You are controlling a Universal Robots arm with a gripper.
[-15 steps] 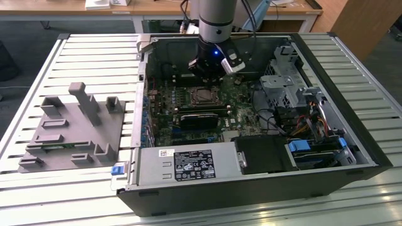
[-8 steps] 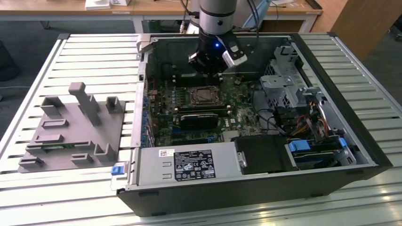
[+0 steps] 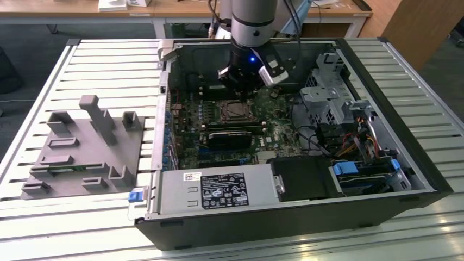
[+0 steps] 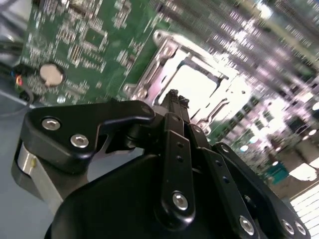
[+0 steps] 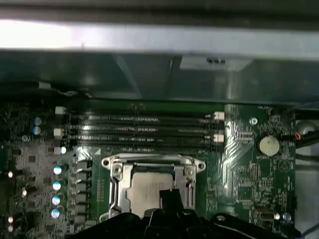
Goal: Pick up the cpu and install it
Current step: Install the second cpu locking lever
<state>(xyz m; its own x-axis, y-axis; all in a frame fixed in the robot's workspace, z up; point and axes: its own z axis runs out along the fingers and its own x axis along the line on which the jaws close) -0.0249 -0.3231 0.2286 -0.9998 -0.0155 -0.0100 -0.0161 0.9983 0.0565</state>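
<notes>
I see the gripper (image 4: 174,97) hanging just above the socket (image 5: 152,186) on the green board (image 3: 217,130), inside the open computer case (image 3: 406,163). Its fingers are pressed together, holding nothing. The cpu (image 5: 147,191) lies flat in the socket, in both wrist views. The gray fixture (image 3: 80,157) sits well apart, near the worktop's (image 3: 108,65) edge.

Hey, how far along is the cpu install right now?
The cpu already appears to sit in the socket frame on the motherboard. The hand is right above it, fingertips close together with nothing visibly between them. The gray fixture outside the case has no chip visible on it. Whether the socket is latched, I can't tell.
</notes>
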